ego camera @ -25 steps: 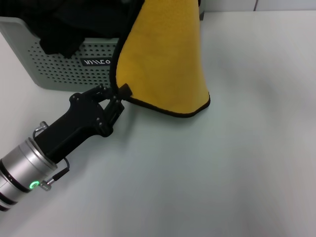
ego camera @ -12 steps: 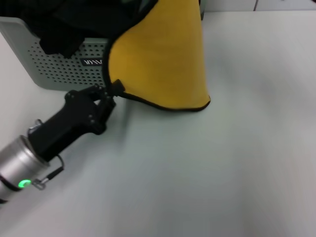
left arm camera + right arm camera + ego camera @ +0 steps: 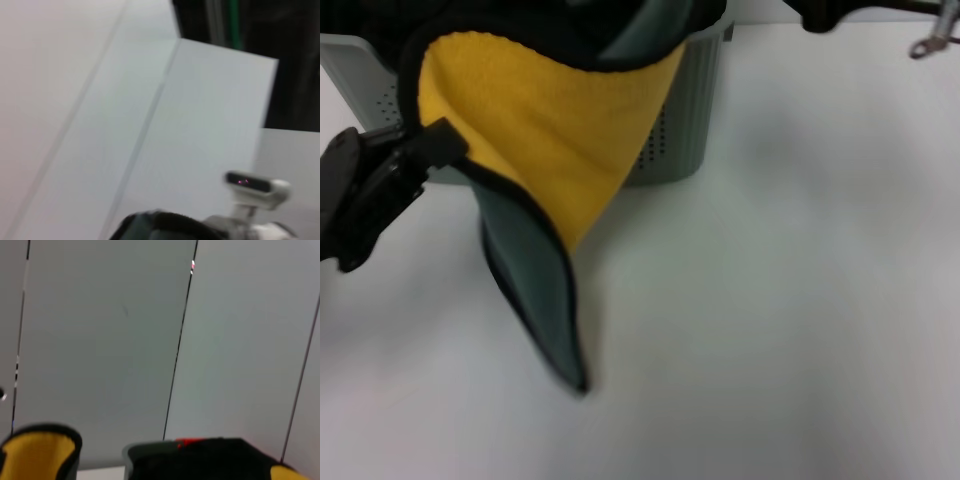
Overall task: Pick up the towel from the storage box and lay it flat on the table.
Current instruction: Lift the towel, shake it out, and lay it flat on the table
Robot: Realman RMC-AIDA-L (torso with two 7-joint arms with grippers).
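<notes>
head view: towel (image 3: 545,140) before storage box (image 3: 692,110)

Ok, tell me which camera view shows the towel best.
The head view. There the towel hangs in front of the storage box, yellow face and grey-green back both visible, with the left tool shut on its black edge. The right wrist view catches only yellow scraps; the left wrist view shows only a bit of it at the bottom edge.
</notes>
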